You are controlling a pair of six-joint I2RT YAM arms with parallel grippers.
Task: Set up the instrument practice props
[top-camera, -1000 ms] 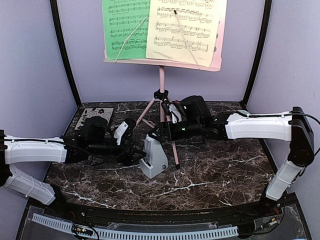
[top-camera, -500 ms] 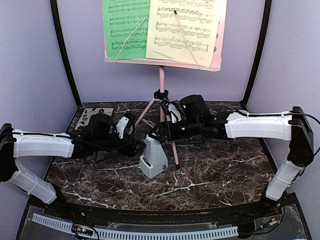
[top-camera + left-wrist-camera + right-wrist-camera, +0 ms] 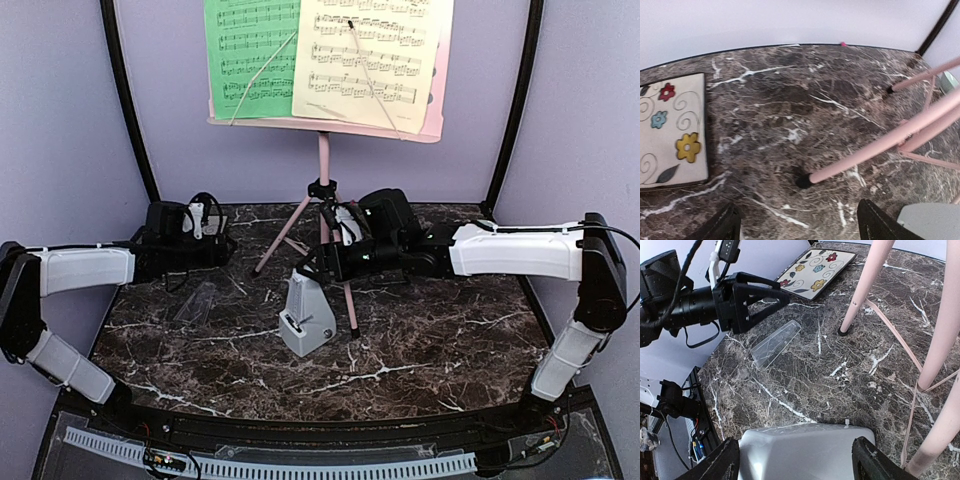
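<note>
Left end effector [image 3: 800,226] jaws wide, empty; music stand [image 3: 865,151] leg tip just ahead. Right end effector [image 3: 796,460] jaws wide astride metronome [image 3: 305,320], grip cannot tell

I take the music stand [image 3: 323,160] as my mark. It stands at the back middle of the table [image 3: 450,340] with its legs spread. On its desk two sheets rest side by side, the left sheet [image 3: 250,50] and the right sheet [image 3: 365,55]. The metronome [image 3: 307,318] stands just in front of the stand, between its two front feet. The card [image 3: 670,130] lies flat well to the stand's left, by the back wall. The cover [image 3: 200,298] lies left of the stand, in front of the card. My left gripper [image 3: 225,247] hangs left of the stand, near the card. My right gripper [image 3: 308,268] sits by the stand's pole, just above the metronome's top.
</note>
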